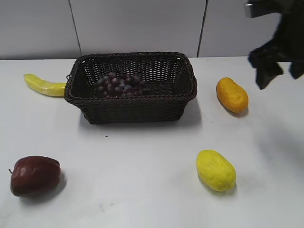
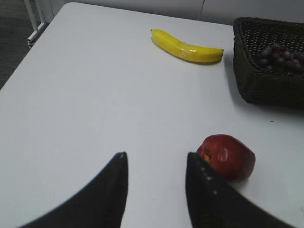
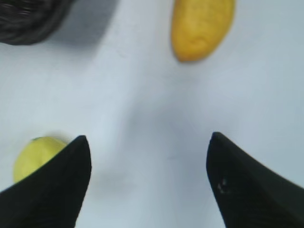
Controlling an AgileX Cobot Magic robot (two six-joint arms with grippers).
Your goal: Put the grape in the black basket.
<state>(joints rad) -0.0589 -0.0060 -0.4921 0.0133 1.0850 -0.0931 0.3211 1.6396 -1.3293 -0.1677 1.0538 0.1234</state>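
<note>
Grape (image 1: 119, 84) bunch lies inside black basket (image 1: 130, 110), looks soft and fragile, best taken by the stem; both hands released, empty.

The rectangular dark brown-black woven wicker basket (image 1: 131, 102) has a rough, open-weave surface with a faint sheen along its rolled rim. Inside it, the bunch of small round dark purple grapes (image 1: 120, 85) looks smooth with a dull bloom. Left of the basket, the curved yellow banana (image 2: 186, 46) is smooth and glossy, like plastic. The dark red apple (image 2: 227, 156) nearer the camera shows a waxy shine. The white table (image 1: 142, 171) under the basket is smooth and matt. The black gripper fingers (image 2: 104, 194) look like matt plastic.
</note>
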